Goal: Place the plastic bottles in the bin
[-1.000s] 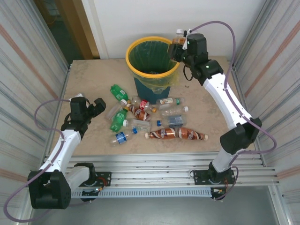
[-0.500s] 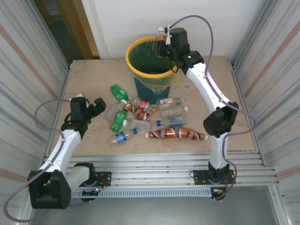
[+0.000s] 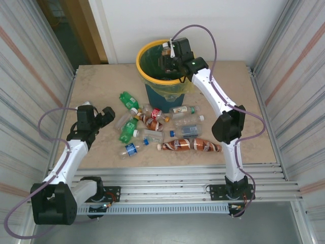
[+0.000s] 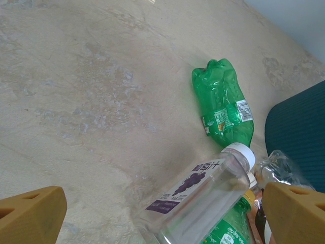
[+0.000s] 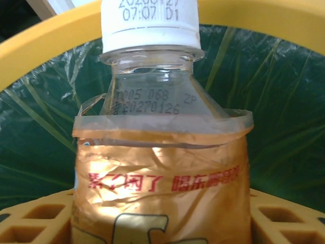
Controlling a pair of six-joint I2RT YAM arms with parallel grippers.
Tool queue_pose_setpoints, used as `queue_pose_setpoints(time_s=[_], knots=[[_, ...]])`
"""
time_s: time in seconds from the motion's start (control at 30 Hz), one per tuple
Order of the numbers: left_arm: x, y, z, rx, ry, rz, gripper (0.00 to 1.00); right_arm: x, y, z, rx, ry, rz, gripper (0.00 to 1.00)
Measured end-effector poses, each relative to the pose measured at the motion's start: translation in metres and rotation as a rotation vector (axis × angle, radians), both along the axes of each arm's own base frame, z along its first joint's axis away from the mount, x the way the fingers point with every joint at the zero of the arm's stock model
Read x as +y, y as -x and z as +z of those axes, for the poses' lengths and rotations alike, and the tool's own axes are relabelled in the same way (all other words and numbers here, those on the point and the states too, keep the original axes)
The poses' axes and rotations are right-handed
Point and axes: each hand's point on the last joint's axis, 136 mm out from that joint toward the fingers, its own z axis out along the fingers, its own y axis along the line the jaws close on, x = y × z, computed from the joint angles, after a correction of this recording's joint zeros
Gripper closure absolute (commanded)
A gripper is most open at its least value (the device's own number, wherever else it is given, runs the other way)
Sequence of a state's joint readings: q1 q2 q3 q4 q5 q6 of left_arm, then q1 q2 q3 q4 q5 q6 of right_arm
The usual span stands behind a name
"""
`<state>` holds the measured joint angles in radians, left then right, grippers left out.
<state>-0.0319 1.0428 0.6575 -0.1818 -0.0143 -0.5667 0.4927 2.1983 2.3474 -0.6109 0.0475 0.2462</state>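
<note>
The right gripper (image 3: 166, 55) hangs over the mouth of the bin (image 3: 138, 60), its yellow fingers (image 5: 35, 218) pressed against either side of a clear bottle (image 5: 162, 168), which it grips upright. The bottle's white cap (image 5: 150, 20) is stamped "07:07 01" under a date line cut off at the top. The neck carries "005 068 ZP" and "20270126". Its crinkled golden label has a row of red Chinese characters. Behind it are the bin's yellow rim and its greenish bag liner (image 5: 284, 127).

The left gripper (image 3: 108, 115) hovers with its jaws spread wide and nothing between them, above the table (image 4: 76, 76) at the left edge of the scattered bottles (image 3: 162, 129). Just ahead of it lies a clear white-capped bottle (image 4: 203, 198) with a purple grape picture and Chinese writing. Beyond that lies a crushed green bottle (image 4: 223, 104) with a green label. Two brown cola-coloured bottles (image 3: 190, 146) lie end to end nearest the arms' bases.
</note>
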Motion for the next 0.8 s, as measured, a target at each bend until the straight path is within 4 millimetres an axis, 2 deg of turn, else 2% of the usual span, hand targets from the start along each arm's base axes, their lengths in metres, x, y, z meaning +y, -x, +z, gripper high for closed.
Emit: queue_pose_setpoints(time_s=[0.27,0.57,0.7,0.8], knots=[[0.0,0.0,0.0,0.002,0.0,0.0,0.01,-0.001,0.0,-0.003,-0.003,0.023,0.008,0.15],[0.0,0.0,-0.001,0.002,0.0,0.0,0.01,-0.001,-0.001,-0.002,-0.009,0.031,0.009,0.06],[0.0,0.0,-0.001,0.002,0.0,0.0,0.01,-0.003,0.001,0.006,-0.027,0.042,0.011,0.01],[0.0,0.0,-0.001,0.002,0.0,0.0,0.01,-0.008,0.005,0.021,-0.055,0.043,0.0,0.02]])
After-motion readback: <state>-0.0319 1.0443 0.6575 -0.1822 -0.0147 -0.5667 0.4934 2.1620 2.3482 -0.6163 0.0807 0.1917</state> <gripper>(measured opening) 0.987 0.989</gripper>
